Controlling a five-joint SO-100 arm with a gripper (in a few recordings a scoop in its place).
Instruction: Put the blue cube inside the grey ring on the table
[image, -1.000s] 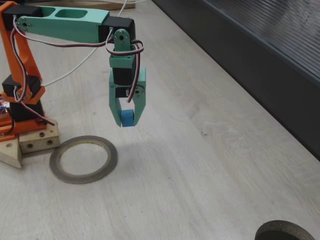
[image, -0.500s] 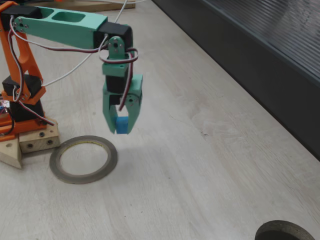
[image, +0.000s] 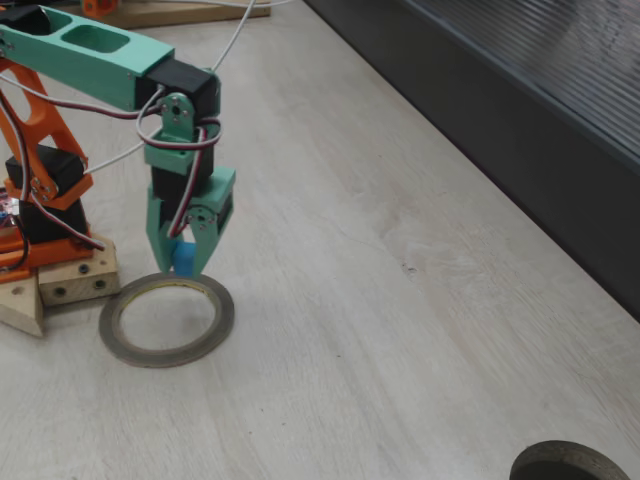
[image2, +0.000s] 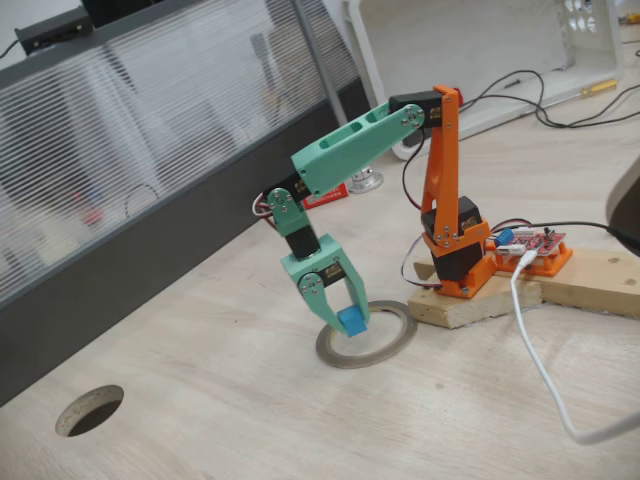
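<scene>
**Ana:** Pale whitewashed wood-grain surface (image: 420, 330) ran under everything, with a dark grey ribbed wall panel (image: 520, 90) along one side. Where was the tiny bright blue matte cube (image: 186, 260)?

**Ben:** Pinched between the two green fingers of the claw (image: 184, 262), which was closed down to the cube's width and pointed at the surface. In both fixed views it hung off the surface at the far rim of the thin flat grey ring with the yellowish inner edge (image: 222, 322). Whether it was truly over the opening or over the rim band I couldn't tell.

**Ana:** How would you expect the cube to handle?

**Ben:** My guess is light and rigid, and the flat matte faces should give the pads decent purchase. The hold on two opposite faces looked sensible. Being so small and light, it may bounce or tumble if released from any height, so I'd want it low first.

**Ana:** And the ring?

**Ben:** It lay flat, thin and probably easy to shove, so a finger brushing it could slide it away.

**Ana:** Anything in the way?

**Ben:** The orange arm base (image2: 452, 262) on its pale wooden block (image2: 520, 300) sat just beside the ring, with a white cable (image2: 545, 385) trailing near. A round hole in the surface (image2: 90, 410) lay well apart. The opening itself looked bare.
</scene>
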